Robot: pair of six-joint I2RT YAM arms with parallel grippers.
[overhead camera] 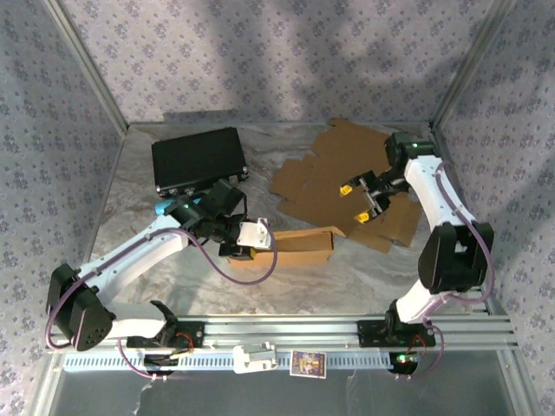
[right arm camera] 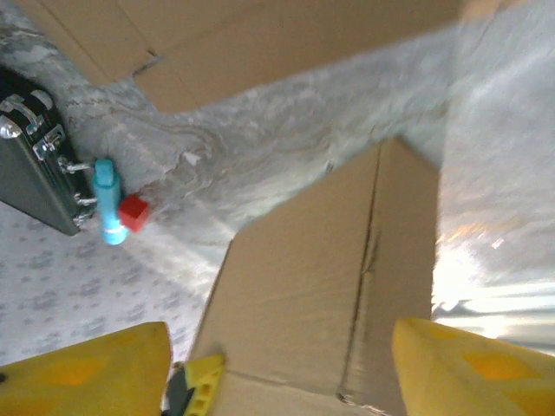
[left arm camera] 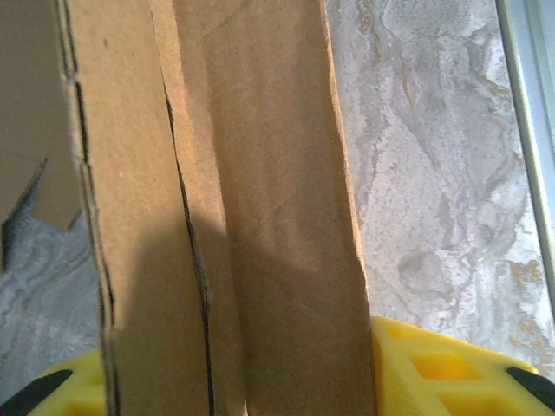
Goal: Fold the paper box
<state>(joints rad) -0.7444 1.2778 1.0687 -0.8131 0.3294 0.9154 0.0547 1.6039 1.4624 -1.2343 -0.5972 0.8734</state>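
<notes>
Holding the box [overhead camera: 299, 245] by one end, your left tool [overhead camera: 246, 244] has its yellow fingers [left arm camera: 434, 377] pressed on both sides of the brown card. The rest of the box is held up above the table [overhead camera: 347, 290] and sticks out from that tool toward the right tool [overhead camera: 355, 202]. The right tool is wide and holds nothing. It hangs over the flat sheets [overhead camera: 321, 173], with the free end of the box near it.

I think the box is very light. It is thin card, so it is stiff on the flat parts and bends on the lines. There are cut lines and slits in the card close to the left tool. Squeeze too hard there and it may crush or rip. Take the free end with the right tool on a flat part, close to a fold line and not on a loose flap.

The table looks smooth and shiny, so the box will likely slide if you set it down and push it. A black case [overhead camera: 198, 158] sits just behind the left tool, so watch that side. The wall [overhead camera: 503, 130] stands close behind the right arm [overhead camera: 434, 199], so there is little room there.
</notes>
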